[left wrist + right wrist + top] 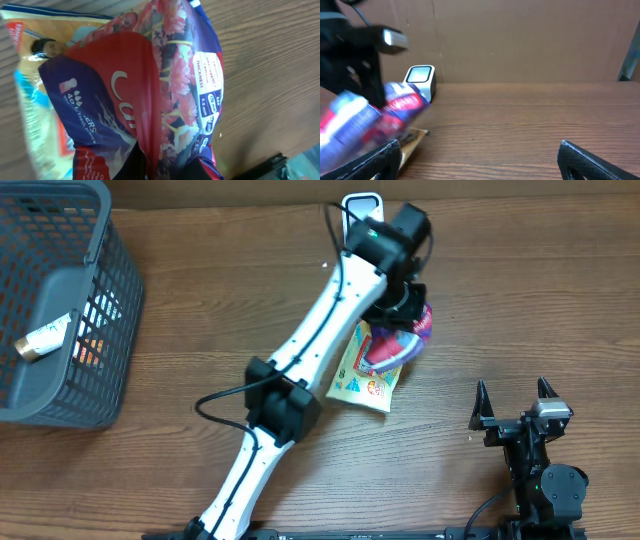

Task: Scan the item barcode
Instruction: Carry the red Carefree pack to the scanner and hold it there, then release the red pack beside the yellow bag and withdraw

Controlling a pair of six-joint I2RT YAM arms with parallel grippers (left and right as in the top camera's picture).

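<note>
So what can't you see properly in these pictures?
- Barcode on the red and purple packet: none shows in the left wrist view; the left arm covers part of it overhead; blurred in the right wrist view.
- Scanner: partly under that arm overhead.
- Basket contents: too small overhead, behind the mesh wall.
- Yellow packet: print too small overhead.

The left arm slants across the table from seven o'clock to one, fencing off the middle. The basket blocks nine, the scanner twelve, and the flowered packet and yellow packet the centre. From the right gripper at five, bare wood runs up toward two.
</note>
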